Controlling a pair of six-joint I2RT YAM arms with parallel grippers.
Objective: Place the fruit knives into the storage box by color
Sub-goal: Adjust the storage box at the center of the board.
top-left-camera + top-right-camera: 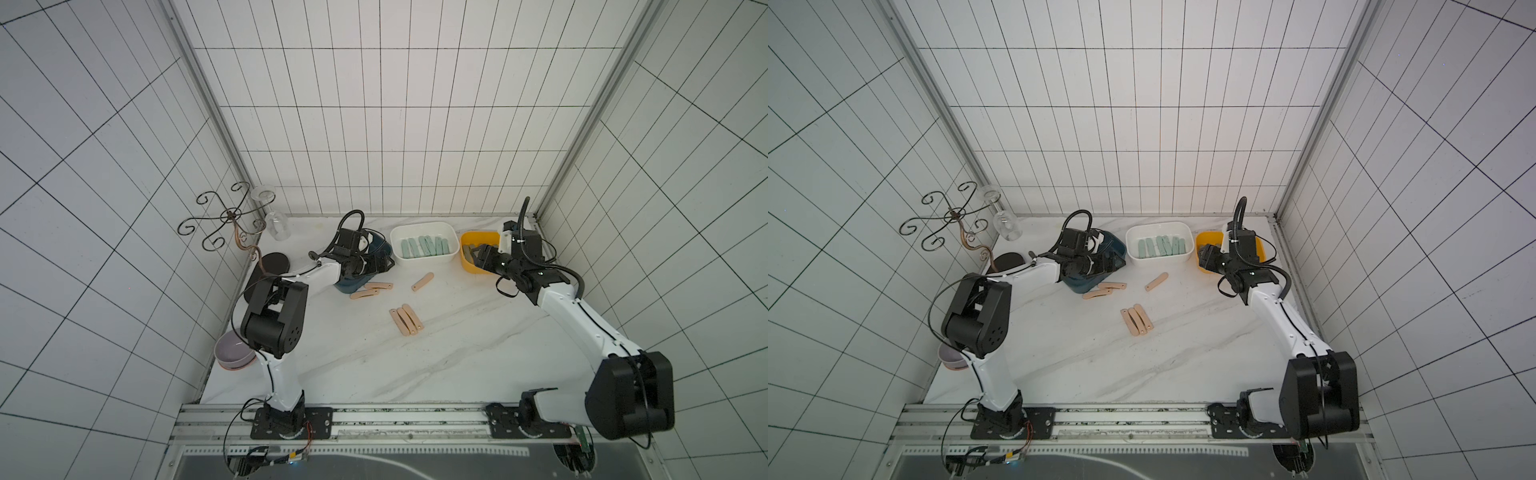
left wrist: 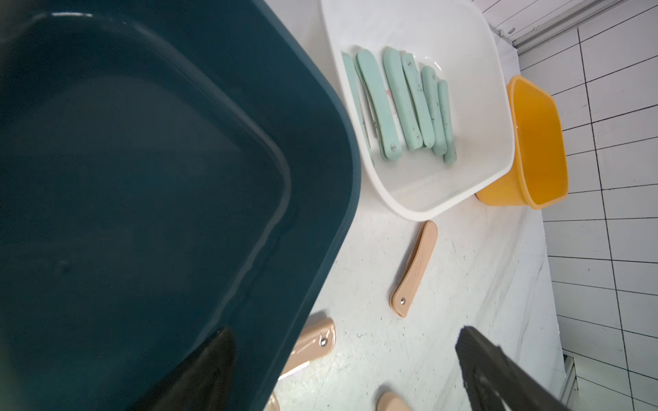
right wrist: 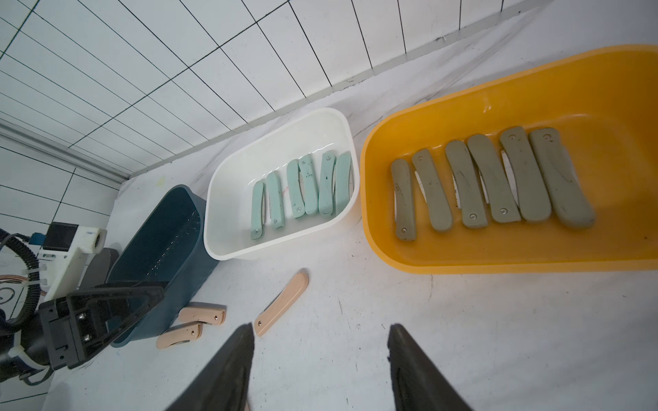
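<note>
The right jaws stand open and empty over bare surface, just short of the yellow box's near wall. Six olive knives lie inside it. One pink knife lies loose by one fingertip, clear of the white box with its mint knives. The left jaws gape open astride the blue box's rim, with a pink pair just beside that wall. Three more pink knives lie well back from both jaws, with room all round.
</note>
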